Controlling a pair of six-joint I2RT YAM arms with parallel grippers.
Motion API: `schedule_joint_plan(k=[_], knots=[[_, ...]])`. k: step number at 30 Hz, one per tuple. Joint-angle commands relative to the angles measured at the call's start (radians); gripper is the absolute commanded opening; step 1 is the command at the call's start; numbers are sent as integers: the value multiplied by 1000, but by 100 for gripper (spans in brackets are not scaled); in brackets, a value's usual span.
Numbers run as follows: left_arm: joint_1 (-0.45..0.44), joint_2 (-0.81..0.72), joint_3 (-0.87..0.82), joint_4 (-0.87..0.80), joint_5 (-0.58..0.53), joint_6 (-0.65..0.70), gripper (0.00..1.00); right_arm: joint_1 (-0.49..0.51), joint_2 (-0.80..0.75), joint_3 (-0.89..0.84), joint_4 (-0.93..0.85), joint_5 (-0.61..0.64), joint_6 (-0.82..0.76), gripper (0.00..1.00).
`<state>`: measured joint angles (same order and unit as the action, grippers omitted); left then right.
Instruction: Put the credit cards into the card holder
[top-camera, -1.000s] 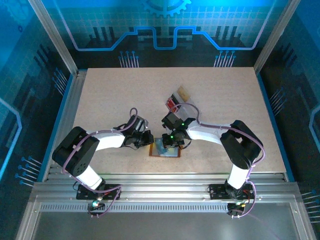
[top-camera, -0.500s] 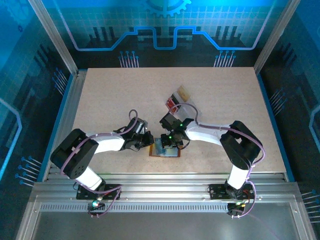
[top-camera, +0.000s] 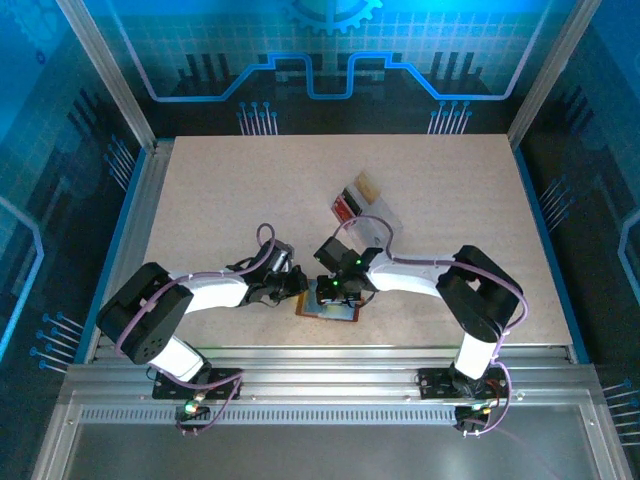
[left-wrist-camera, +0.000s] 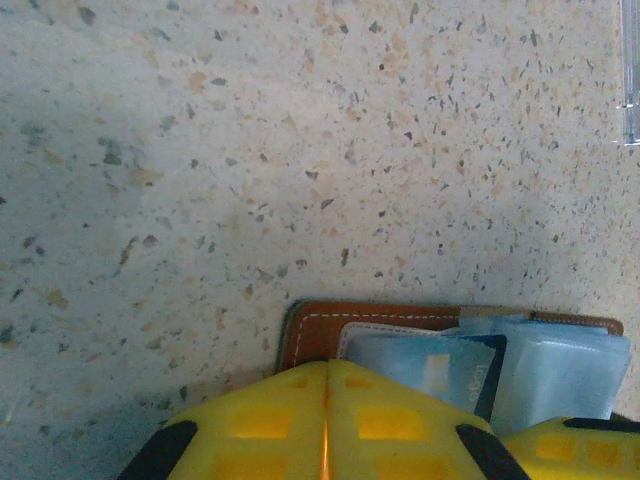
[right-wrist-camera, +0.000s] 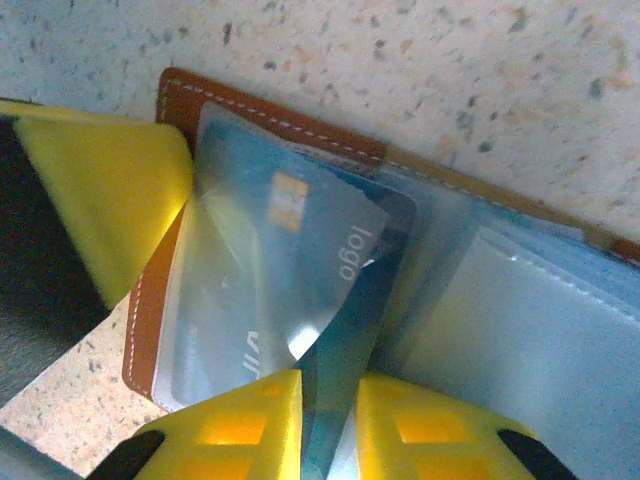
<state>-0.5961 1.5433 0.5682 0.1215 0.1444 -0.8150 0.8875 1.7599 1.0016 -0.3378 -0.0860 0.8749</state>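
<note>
While both arms crowd the near middle of the counter (top-camera: 220, 200), the card holder (top-camera: 327, 310) lies open and flat right under the two sets of fingers.

State of left fingers (left-wrist-camera: 325, 400): pressed together, yellow pads meeting on a seam, sitting over the holder's near-left edge. Can't tell if any leather is pinched underneath. The brown stitched rim shows just ahead of them, bare counter beyond.

State of right fingers (top-camera: 334, 295): narrow, opening around the credit card (right-wrist-camera: 300, 230). It's blue, and its edge runs down between the two pads. The card is tilted. Its far end, with the chip and the word "logo", looks to be under the translucent pocket sleeve on the holder's left half. Its near end is out of the pocket, between the parted fingers.

In the right wrist view one left-arm pad sits just left of the card, against the holder's left rim. Pale pockets of the holder's other half spread out to the right of the right fingers.

The clear tray (top-camera: 366, 208) is beyond the right fingers, apart from the holder, with a red card (top-camera: 345, 207) and a tan card (top-camera: 368, 184) at it.
</note>
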Motion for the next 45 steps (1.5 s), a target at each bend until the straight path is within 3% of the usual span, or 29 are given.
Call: schedule_joint_plan(k=[1,13,20,31,36,42,45], knots=[[-47,26,-50,-178,75,-23,8,20,-1,-8,104,-48,2,26],[-44,25,-26,-198,98,-32,9,3,-71,61,-151,72,-159,42],[-37,2,1,-232,127,-38,12,-25,-125,68,-248,139,-226,45],[-36,-72,72,-339,139,-18,15,-3,-149,83,-385,221,-264,23],[-36,-93,107,-384,149,36,20,35,-199,30,-363,171,-237,22],[-37,-208,115,-486,90,69,21,47,-119,17,-335,123,-190,14],[-37,-265,101,-508,119,72,23,52,-92,13,-331,114,-167,14]])
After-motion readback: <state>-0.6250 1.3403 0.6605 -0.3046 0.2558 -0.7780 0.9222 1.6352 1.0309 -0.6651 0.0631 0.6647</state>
